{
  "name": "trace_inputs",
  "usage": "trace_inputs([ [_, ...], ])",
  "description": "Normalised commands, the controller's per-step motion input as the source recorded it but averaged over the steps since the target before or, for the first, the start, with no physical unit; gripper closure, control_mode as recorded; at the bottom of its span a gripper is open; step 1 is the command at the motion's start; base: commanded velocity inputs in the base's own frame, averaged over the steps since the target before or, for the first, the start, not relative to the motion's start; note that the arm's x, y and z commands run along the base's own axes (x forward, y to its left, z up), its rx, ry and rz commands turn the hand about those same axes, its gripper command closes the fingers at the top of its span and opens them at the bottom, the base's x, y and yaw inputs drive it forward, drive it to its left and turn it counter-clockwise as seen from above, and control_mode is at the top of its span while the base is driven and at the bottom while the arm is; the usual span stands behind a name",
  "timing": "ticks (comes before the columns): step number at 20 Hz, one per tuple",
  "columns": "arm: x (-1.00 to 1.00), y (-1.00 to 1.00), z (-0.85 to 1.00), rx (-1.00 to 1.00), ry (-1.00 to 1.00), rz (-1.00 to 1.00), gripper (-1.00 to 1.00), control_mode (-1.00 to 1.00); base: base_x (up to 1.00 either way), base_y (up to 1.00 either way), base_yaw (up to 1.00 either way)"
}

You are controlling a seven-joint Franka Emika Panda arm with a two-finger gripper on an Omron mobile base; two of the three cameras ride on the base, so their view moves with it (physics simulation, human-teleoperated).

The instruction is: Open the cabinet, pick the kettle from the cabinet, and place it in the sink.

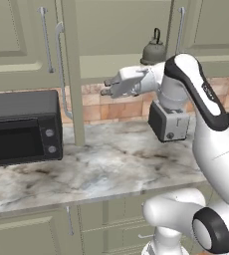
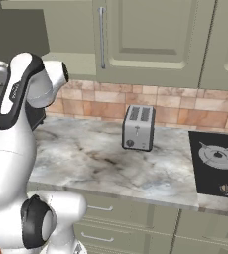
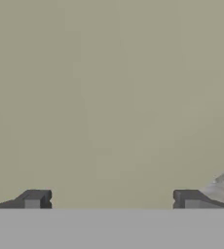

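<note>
Cabinet (image 1: 111, 35) open; door swung out edge-on just ahead of fingers (image 1: 105, 87). Opening step looks done, pick pending. Fingers spread wide, empty, facing green panel. Kettle (image 1: 153, 51) on shelf, above and behind fingers. Next: lift, turn toward kettle handle.

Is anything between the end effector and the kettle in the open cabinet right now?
Nothing visible blocks it. The kettle sits on the open cabinet's shelf, in plain sight. The end effector, open, hangs below the shelf and left of the kettle, pointing towards the swung-out door, so it must rise and turn.
</note>
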Motion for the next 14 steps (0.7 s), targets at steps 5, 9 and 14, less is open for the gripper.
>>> trace_inputs([
  [5,0.0,-0.62,0.03,0.0,0.0,-0.12,-1.0,-1.0,0.0,0.0,0.0],
  [9,0.0,-0.58,0.08,0.0,0.0,-0.11,-1.0,-1.0,0.0,0.0,0.0],
  [14,0.0,-0.55,0.13,0.0,0.0,-0.11,-1.0,-1.0,0.0,0.0,0.0],
])
